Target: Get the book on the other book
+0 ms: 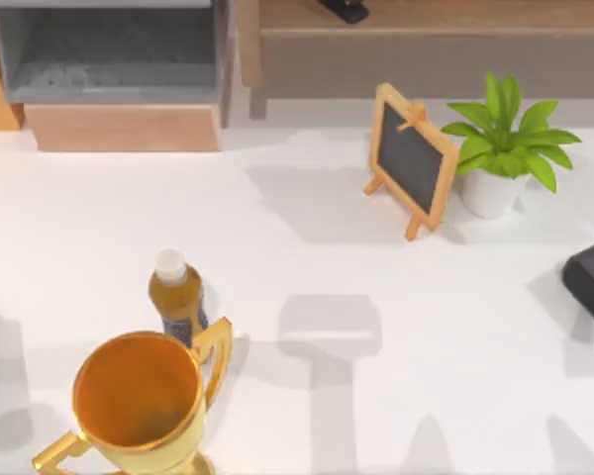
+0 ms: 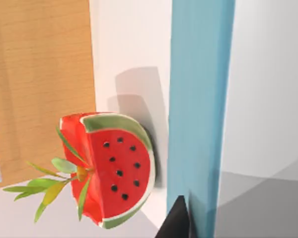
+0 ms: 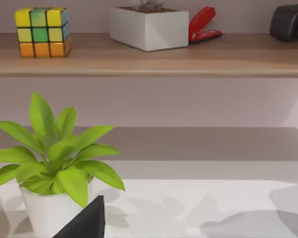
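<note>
The book (image 2: 201, 99) shows in the left wrist view as a tall light blue-teal slab rising right beside a dark tip of the left gripper (image 2: 179, 222), close enough that they seem to touch; whether that claw is open, closed or has hold of the book cannot be told. Just to the side of the book, farther out from the claw, sits a red watermelon-slice ornament with a green rind and black seeds (image 2: 114, 168) with thin green leaves sprouting from it, and beyond that a light wooden panel (image 2: 39, 84). The right gripper (image 3: 84, 222) sits at the right edge of the white table (image 1: 307, 247), and how far it is open cannot be told either. Straight ahead of it and near stands a leafy green plant in a white pot (image 3: 54, 163), and behind the plant a wooden shelf (image 3: 149, 62) carries a multicoloured puzzle cube (image 3: 42, 30), a white rectangular box planter (image 3: 149, 27) and a red stapler (image 3: 203, 25). From above, a small black chalkboard on a wooden easel (image 1: 408, 158) stands just beside the plant, on its side away from the right claw, while far across the table from that claw an amber bottle with a white cap (image 1: 176, 297) stands touching or just behind a shiny gold trophy cup with two handles (image 1: 139, 396)
</note>
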Controlling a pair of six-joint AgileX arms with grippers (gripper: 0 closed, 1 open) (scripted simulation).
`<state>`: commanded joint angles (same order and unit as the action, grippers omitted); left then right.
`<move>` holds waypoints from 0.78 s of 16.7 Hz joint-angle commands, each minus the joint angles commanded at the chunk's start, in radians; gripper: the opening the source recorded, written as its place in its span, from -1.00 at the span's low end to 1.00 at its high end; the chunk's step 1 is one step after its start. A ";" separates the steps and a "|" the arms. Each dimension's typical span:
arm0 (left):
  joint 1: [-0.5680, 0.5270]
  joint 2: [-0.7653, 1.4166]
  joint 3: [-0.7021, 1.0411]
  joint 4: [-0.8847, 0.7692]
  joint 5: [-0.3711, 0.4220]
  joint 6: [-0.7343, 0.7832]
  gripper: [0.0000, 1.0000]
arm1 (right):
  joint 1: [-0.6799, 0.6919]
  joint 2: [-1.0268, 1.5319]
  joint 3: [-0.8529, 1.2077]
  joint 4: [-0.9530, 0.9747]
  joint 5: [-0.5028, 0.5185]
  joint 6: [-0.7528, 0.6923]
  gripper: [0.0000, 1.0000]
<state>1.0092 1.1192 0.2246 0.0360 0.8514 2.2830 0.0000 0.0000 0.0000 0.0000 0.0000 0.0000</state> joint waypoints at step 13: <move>-0.025 0.024 -0.004 0.049 -0.017 -0.027 -0.85 | 0.000 0.000 0.000 0.000 0.000 0.000 1.00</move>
<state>0.9840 1.1436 0.2206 0.0849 0.8349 2.2557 0.0000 0.0000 0.0000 0.0000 0.0000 0.0000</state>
